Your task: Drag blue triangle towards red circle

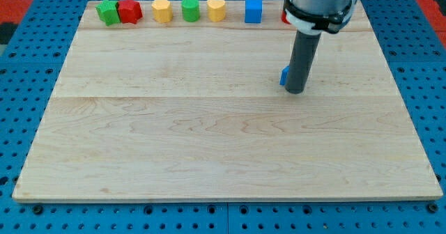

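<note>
The wooden board (223, 136) fills most of the view, its far edge along the view's top. My arm (319, 3) enters from the view's top right and ends in the dark rod (304, 56); there is no gripper on it, so nothing opens, closes or grasps.

Along the top edge stands a row of blocks, from the view's left: a green star (106, 12), a red star (129, 10), a yellow block (162, 10), a green block (190, 9), a yellow heart (217, 10) and a blue cube (253, 11). The red circle (286, 16) shows only as a sliver beside my arm; the rest is hidden.

My tip (295, 91) rests on the board. The blue triangle (284, 76) lies against the rod on its view-left side, mostly hidden, so its long axis cannot be read.

Governing relation: the red circle lies toward the view's top from the blue triangle, almost directly above it. In my judgement, my tip must be at the triangle's view-bottom side to push it there.
</note>
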You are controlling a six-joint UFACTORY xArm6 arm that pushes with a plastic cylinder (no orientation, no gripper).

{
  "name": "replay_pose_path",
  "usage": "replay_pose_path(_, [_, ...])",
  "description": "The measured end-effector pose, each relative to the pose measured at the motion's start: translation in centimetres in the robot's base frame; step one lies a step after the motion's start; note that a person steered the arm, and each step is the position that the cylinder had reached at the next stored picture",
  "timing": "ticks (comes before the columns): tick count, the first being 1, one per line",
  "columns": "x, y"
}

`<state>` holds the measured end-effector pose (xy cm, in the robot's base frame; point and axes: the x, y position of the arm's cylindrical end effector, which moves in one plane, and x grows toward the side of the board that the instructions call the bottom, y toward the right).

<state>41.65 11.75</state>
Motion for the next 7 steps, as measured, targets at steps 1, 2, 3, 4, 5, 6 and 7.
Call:
replay_pose_path(1, [-2.3,-0.9])
replay_pose_path(2, [-4.0,-1.7])
replay_pose_path(3, [-6.6,-0.6])
replay_pose_path(4, [-9.7,1.2])
replay_pose_path(5, [-12.1,1.9])
replay_pose_path(6, [-12.1,0.2])
replay_pose_path(7, [-12.1,-0.2])
